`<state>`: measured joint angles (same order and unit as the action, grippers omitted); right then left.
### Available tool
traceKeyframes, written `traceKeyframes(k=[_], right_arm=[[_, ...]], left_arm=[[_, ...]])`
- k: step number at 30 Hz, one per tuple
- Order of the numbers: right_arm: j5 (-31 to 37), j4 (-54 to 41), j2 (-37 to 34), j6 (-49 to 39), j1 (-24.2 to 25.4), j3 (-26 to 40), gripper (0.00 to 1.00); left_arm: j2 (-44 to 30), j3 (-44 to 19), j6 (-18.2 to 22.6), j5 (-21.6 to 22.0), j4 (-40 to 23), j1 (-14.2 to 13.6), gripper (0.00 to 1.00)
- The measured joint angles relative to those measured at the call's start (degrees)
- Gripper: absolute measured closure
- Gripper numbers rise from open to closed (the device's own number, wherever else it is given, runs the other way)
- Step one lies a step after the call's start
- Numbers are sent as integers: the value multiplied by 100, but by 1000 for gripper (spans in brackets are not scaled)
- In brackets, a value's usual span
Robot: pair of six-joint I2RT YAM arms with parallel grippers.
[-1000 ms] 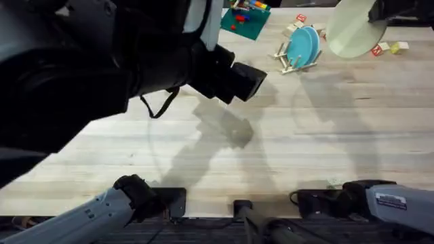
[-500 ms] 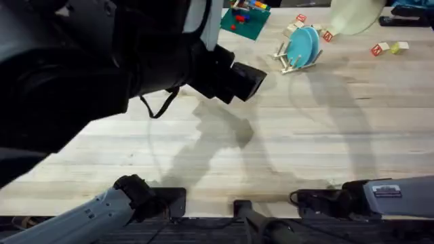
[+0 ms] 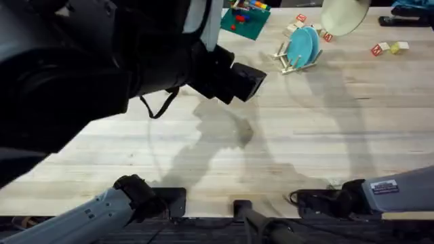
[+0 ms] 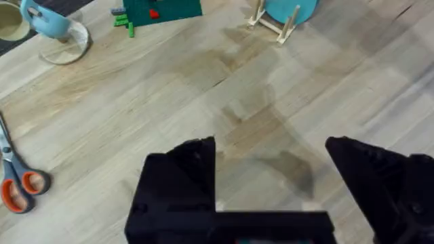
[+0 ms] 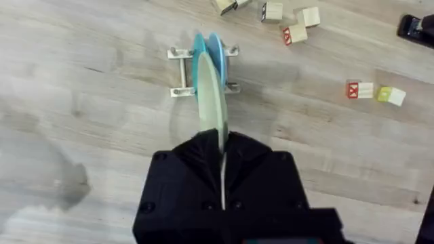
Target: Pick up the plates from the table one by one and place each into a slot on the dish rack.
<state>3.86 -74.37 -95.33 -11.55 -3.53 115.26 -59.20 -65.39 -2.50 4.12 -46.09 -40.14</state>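
Dish rack (image 3: 296, 59): small light-wood peg rack at the far right-centre of the table (image 3: 325, 129). It already carries two blue plates (image 3: 303, 45), stood on edge between the pegs, so two of three placements read as done.

Cream plate (image 5: 211, 108): off the table, clamped by its rim in the right gripper (image 5: 222, 150), whose black fingers are closed on it. In the right wrist view it is held edge-on, in line with the rack and just beside the blue plates. That orientation suits dropping it upright into a free slot. In the overhead view the plate sits at the far edge of the picture, just right of and above the rack.

Left gripper (image 4: 271, 152): fingers spread apart, holding nothing, raised over bare table nearer the robot, well apart from the rack; likely parked clear of the right arm's work.

Other items, none involved: green block board (image 3: 245, 19) far, left of the rack; loose wooden blocks (image 5: 375, 91) right of the rack; scissors (image 4: 17, 177) and a cup on a dish (image 4: 55, 28) at the left.

Step judged in hand: lining up the cream plate before lowering it.
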Motion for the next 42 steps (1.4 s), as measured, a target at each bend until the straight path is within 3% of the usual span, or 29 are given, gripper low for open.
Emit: traceKeyframes(k=[14,42], right_arm=[[0,103,-112,121,-513,22,973],[174,601,-1589,345,-546,26,973]], left_arm=[[0,0,0,0,0,0,8],[0,0,0,0,-4,0,8]])
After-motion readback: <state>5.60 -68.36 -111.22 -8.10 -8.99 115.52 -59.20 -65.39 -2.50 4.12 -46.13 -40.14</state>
